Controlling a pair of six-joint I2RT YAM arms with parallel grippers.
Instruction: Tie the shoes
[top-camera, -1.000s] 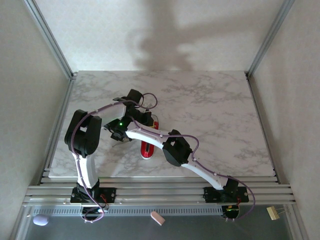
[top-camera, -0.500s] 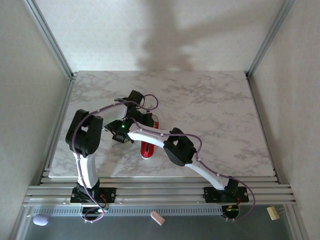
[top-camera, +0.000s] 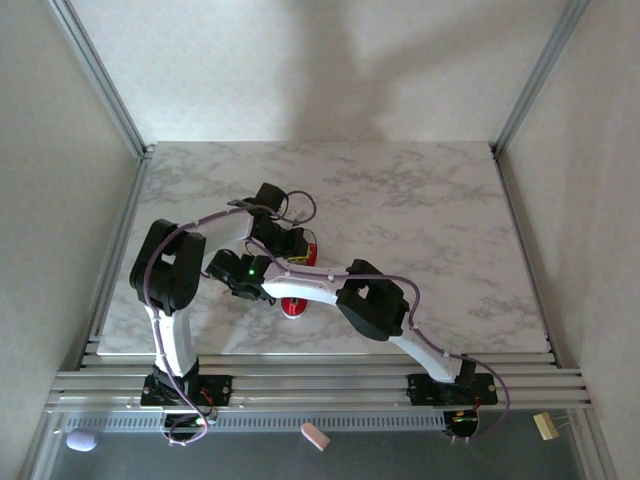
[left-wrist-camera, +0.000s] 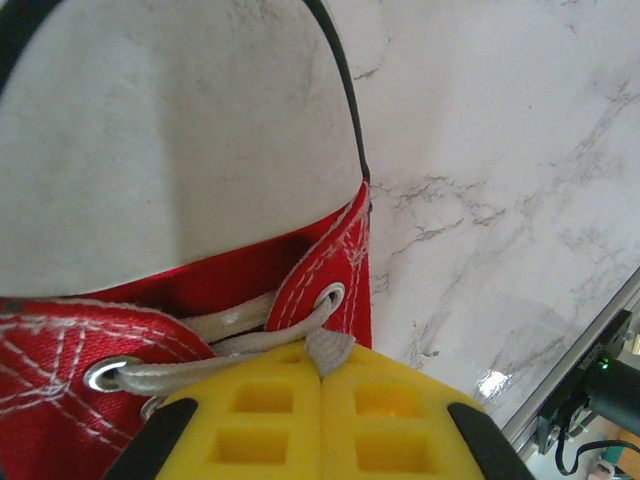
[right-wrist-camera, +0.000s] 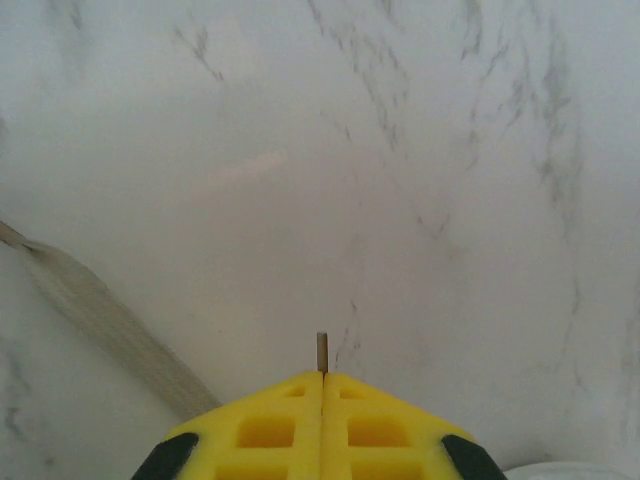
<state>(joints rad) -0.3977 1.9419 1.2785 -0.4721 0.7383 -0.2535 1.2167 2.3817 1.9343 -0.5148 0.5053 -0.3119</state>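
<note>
Red canvas sneaker (top-camera: 291, 306) lies on the marble table (top-camera: 430, 220), left of centre and toward the near edge, lengthwise near to far. My right arm (top-camera: 320, 285) crosses over its middle, so the top view gives just the two ends. My left arm (top-camera: 170, 290) reaches in at the far end. Both arms crowd one spot and could bump each other. A small pink thing (top-camera: 315, 436) sits off the table below the rail, out of the way.

Left wrist: my left gripper (left-wrist-camera: 322, 365) is clenched on the white lace (left-wrist-camera: 250, 345) right beside an eyelet (left-wrist-camera: 330, 297). The sneaker's (left-wrist-camera: 330, 250) red upper is touching or nearly touching my pads. The white part beyond looks like the toe cap (left-wrist-camera: 170, 150). My call: the shoe is light and will slide or tip if I pull hard, and the canvas is soft. The lace is limp and flat, so it is best pinched close to the eyelets or at its ends.

Right wrist: my right gripper (right-wrist-camera: 322, 378) is closed over bare marble. A thin lace tip (right-wrist-camera: 322, 350) pokes out between the fingertips, so I read it as holding that end. A flat lace strip (right-wrist-camera: 100, 310) runs off to the left and under my finger. A white rounded edge, likely the shoe's, is near my gripper at the bottom right.
</note>
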